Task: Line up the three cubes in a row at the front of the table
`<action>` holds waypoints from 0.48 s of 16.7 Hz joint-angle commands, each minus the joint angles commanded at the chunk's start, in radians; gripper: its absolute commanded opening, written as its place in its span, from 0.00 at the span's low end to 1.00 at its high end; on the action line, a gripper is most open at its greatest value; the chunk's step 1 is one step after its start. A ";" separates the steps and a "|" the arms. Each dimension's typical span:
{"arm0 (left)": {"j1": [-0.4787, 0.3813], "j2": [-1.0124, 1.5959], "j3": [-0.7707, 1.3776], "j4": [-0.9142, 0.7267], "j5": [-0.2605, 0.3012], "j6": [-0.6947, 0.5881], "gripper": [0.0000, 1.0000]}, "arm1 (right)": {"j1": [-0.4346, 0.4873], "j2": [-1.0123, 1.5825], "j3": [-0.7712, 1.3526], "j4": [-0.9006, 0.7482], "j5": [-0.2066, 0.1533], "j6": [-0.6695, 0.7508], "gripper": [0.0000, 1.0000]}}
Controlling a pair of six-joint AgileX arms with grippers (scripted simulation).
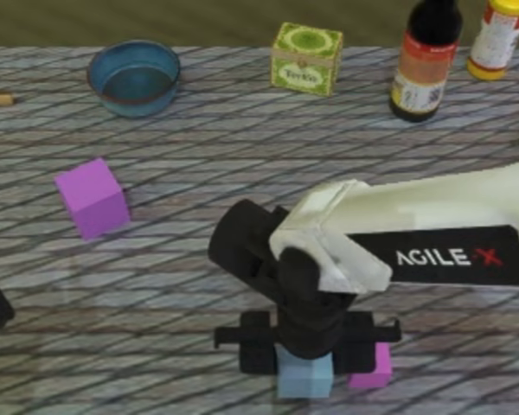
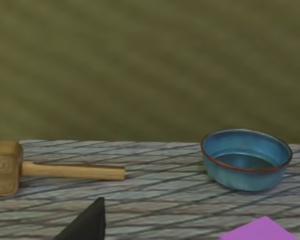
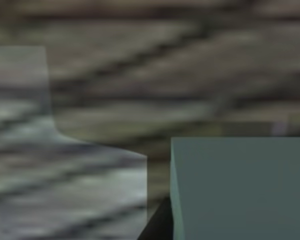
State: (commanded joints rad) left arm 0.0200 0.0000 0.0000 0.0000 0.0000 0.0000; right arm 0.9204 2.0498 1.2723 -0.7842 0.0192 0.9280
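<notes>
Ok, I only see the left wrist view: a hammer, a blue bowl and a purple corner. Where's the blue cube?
Observer: The light blue cube is at the front of the table, right of the middle in the top view, with the right gripper just over it.
Operator: And the little pink one?
Observer: The pink cube sits close on the blue one's right, also at the front. The gripper hides whether they touch.
Operator: Is my purple one in the row too?
Observer: No. The large purple cube stands farther back on the left side, well apart from the other two.
</notes>
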 joint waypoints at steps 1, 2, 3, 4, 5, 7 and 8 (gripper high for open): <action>0.000 0.000 0.000 0.000 0.000 0.000 1.00 | 0.000 0.000 0.000 0.000 0.000 0.000 0.75; 0.000 0.000 0.000 0.000 0.000 0.000 1.00 | 0.000 0.000 0.000 0.000 0.000 0.000 0.83; 0.000 0.000 0.000 0.000 0.000 0.000 1.00 | 0.000 0.000 0.000 0.000 0.000 0.000 0.90; 0.000 0.000 0.000 0.000 0.000 0.000 1.00 | 0.000 0.000 0.000 0.000 0.000 0.000 0.98; 0.000 0.000 0.000 0.000 0.000 0.000 1.00 | 0.000 0.000 0.000 0.000 0.000 0.000 1.00; 0.000 0.000 0.000 0.000 0.000 0.000 1.00 | 0.000 0.000 0.000 0.000 0.000 0.000 1.00; 0.000 0.000 0.000 0.000 0.000 0.000 1.00 | 0.000 0.000 0.000 0.000 0.000 0.000 1.00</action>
State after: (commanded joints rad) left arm 0.0200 0.0000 0.0000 0.0000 0.0000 0.0000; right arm 0.9204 2.0498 1.2723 -0.7842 0.0192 0.9280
